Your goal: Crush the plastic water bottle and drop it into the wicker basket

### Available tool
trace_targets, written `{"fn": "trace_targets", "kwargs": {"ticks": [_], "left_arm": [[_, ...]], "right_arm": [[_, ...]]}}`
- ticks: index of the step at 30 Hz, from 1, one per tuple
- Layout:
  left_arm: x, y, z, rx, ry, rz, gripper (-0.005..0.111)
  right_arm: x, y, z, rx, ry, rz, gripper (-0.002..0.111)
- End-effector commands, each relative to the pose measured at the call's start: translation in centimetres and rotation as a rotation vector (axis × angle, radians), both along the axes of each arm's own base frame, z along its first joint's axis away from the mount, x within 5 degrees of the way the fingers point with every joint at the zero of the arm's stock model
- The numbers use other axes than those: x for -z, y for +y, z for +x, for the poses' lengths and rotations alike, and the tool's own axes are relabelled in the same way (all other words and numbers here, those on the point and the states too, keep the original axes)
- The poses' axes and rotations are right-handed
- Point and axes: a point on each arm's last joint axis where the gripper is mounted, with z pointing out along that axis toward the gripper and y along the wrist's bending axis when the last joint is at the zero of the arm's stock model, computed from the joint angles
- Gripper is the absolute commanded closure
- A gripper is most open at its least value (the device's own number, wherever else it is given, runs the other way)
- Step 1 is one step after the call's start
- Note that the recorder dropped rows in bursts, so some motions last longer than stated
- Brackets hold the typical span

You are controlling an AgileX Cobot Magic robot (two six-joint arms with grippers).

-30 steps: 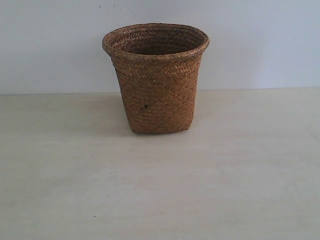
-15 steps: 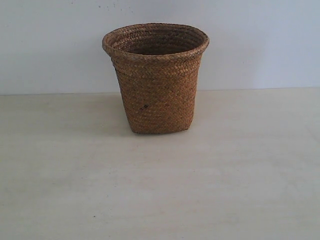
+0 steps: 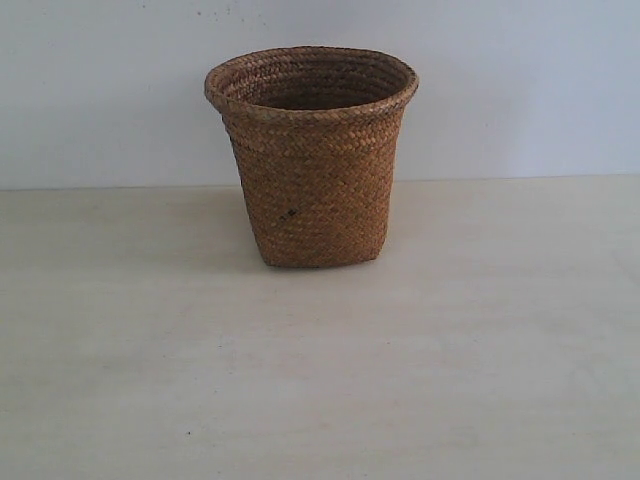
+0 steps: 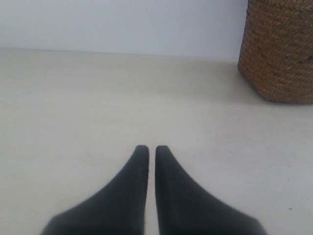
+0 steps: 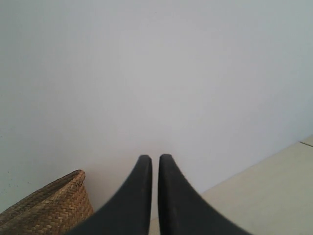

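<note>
Presently clear plastic water bottle in no view, maybe inside tall brown woven wicker basket (image 3: 312, 185), upper centre. Fingers together, empty: left hand (image 4: 151, 149), right hand (image 5: 155, 157). Bottle likely light, thin-walled, slippery; grip mid-body.

The desk (image 3: 320, 380) is a pale, off-white surface with faint scuffs and a few tiny dark specks, and it runs back to a plain light wall (image 3: 520, 90). The wicker basket (image 3: 312, 170) stands upright on it, near the back edge and about mid-width. Its narrower base sits flat on the desk, with a soft shadow beside it.
</note>
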Motion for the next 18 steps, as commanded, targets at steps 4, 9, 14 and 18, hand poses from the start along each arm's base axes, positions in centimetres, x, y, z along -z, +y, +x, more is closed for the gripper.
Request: {"fn": "trace_targets", "kwargs": {"ticks": [4,9,14,18], "left_arm": [[0.2,0.0,0.0,-0.005,0.005,-0.013,0.103],[0.2,0.0,0.0,-0.005,0.005,-0.013,0.103],[0.1,0.0,0.0,-0.005,0.002,-0.013,0.103],[0.1,0.0,0.0,-0.005,0.002,-0.013,0.103]], "right_arm": [[0.1,0.0,0.0,0.006,-0.003,-0.016,0.107],[-0.1,-0.4,-0.1,0.044,-0.02,-0.007,0.107],[0.2,0.2,0.0,0.019,0.025,-0.097,0.107],[1.0,1.1,0.1,0.007,0.117,-0.212,0.107]]}}
